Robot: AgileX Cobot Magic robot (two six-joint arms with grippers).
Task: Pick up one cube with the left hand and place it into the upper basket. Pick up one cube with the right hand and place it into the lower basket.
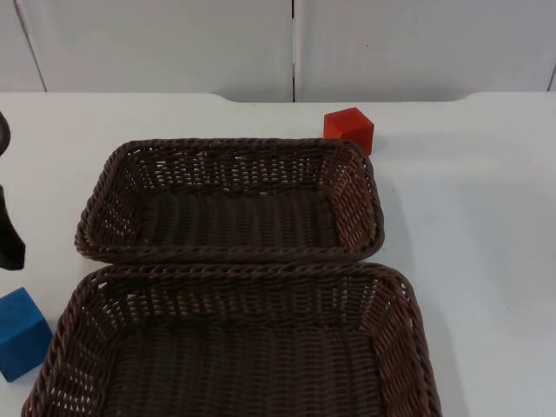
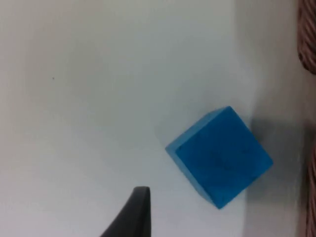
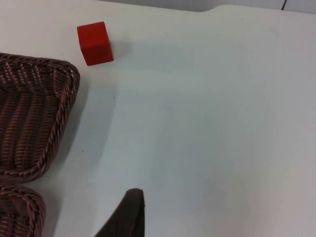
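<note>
Your left gripper [image 1: 10,248] hangs over the tabletop [image 1: 469,226] just left of the upper basket [image 1: 230,201], above the blue cube [image 1: 21,333]; its opening cannot be judged. The red cube [image 1: 349,128] sits at that basket's far right corner. The lower basket [image 1: 234,343] lies directly in front of it.

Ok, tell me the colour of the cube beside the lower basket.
Blue. The blue cube shows best in the left wrist view.

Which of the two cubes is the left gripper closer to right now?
The blue cube, lying left of the lower basket just below the left gripper. The red cube sits far off behind the upper basket.
</note>
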